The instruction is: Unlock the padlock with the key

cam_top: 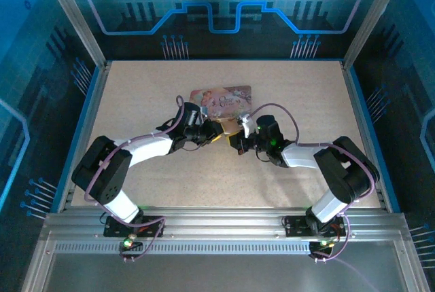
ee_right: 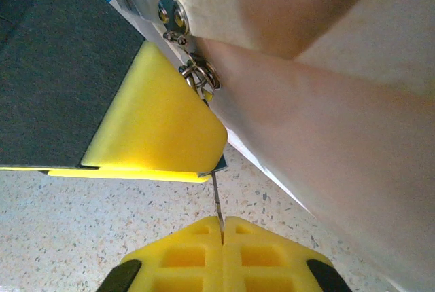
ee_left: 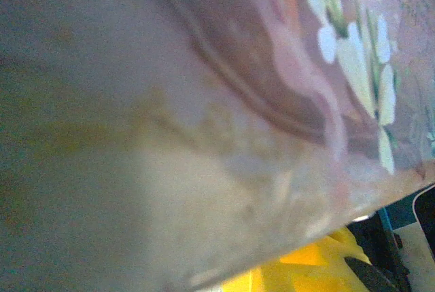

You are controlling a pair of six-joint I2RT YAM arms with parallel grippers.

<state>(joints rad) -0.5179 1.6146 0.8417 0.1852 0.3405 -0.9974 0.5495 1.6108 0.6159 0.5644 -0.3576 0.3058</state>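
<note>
The right jaws pinch shut on the key, its tip just beside the padlock under a left pad; the left jaws' grip I cannot tell

The key is a thin dark sliver of metal. It stands nearly upright just beside the pink tin box, with its lower end pinched between the closed yellow pads of my right gripper. Its upper end reaches the padlock, close against the box's wall. I see only a small teal corner; the rest is hidden.
</note>
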